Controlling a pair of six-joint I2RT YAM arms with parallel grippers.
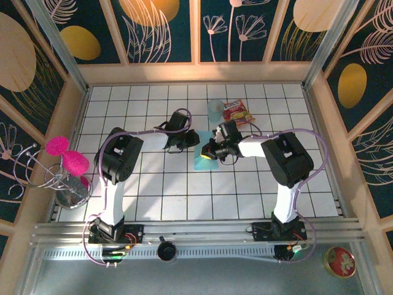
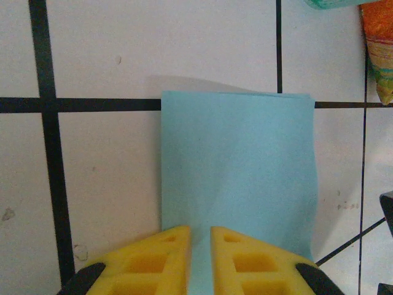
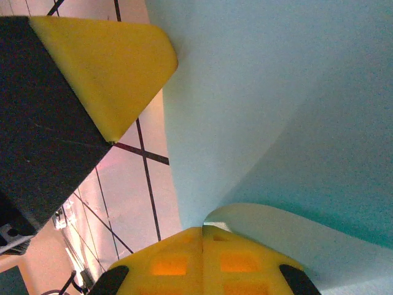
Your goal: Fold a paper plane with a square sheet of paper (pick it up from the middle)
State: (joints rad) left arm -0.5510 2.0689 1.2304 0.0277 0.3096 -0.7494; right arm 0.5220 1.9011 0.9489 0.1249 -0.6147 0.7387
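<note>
Near the middle of the white tiled surface (image 1: 153,196), the thin light teal sheet of paper (image 2: 239,172) lay folded; only the right claw (image 3: 202,236) pinched an edge. This was probably an early fold; next, the corners must align.

The white tiled table (image 1: 153,190) carries a folded teal paper (image 1: 204,160) near its middle. A pale blue cup (image 1: 215,109) and a red-and-yellow packet (image 1: 238,112) lie side by side towards the far edge.
</note>
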